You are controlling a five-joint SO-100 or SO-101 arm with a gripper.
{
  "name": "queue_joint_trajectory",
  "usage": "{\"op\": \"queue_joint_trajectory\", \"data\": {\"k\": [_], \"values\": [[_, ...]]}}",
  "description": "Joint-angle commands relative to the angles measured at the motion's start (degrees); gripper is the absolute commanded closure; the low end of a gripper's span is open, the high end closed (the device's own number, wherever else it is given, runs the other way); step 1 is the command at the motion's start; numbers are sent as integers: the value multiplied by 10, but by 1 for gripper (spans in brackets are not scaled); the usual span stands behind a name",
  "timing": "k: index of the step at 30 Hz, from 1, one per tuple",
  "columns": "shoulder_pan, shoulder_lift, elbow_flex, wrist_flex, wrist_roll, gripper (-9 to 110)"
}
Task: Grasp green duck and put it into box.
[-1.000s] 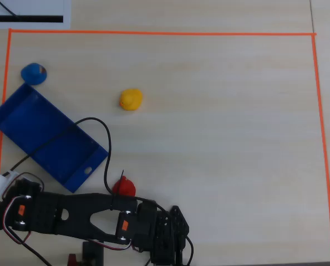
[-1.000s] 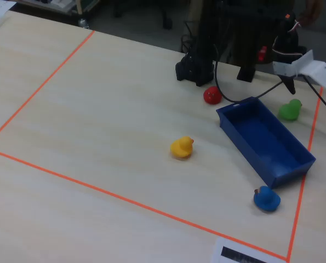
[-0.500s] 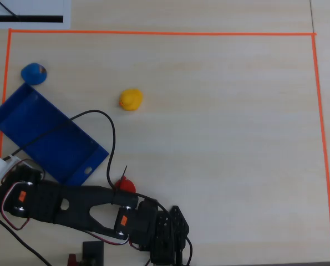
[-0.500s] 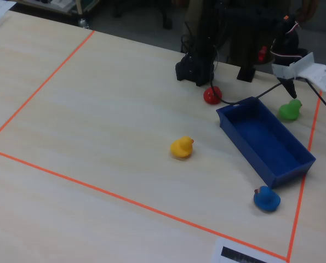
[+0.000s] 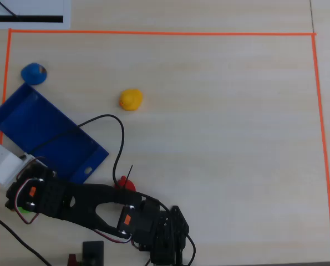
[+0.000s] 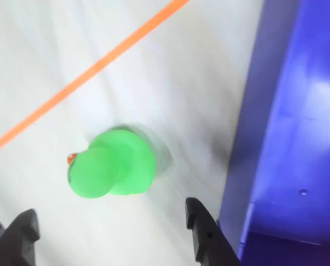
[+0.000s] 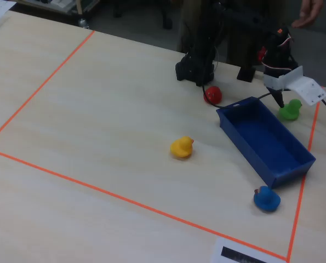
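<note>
Overhead view: green duck almost fully hidden under the arm, only a sliver shows. Wrist view is motion-blurred; gripper fingers spread wide, the green duck just ahead of them, tips cut off at the bottom edge. Pale wood table with orange tape line. Lime duck, tiny orange beak, sits just beside the blue box, outside its long wall.

A yellow duck, a blue duck and a red duck are seen well apart on a pale table outlined with orange tape.
</note>
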Motion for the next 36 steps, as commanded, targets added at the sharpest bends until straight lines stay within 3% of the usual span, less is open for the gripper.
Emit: {"op": "queue_joint_trajectory", "data": {"k": [1, 36], "values": [[1, 40, 5, -18, 6, 65], [-62, 50, 86, -114, 110, 65]]}}
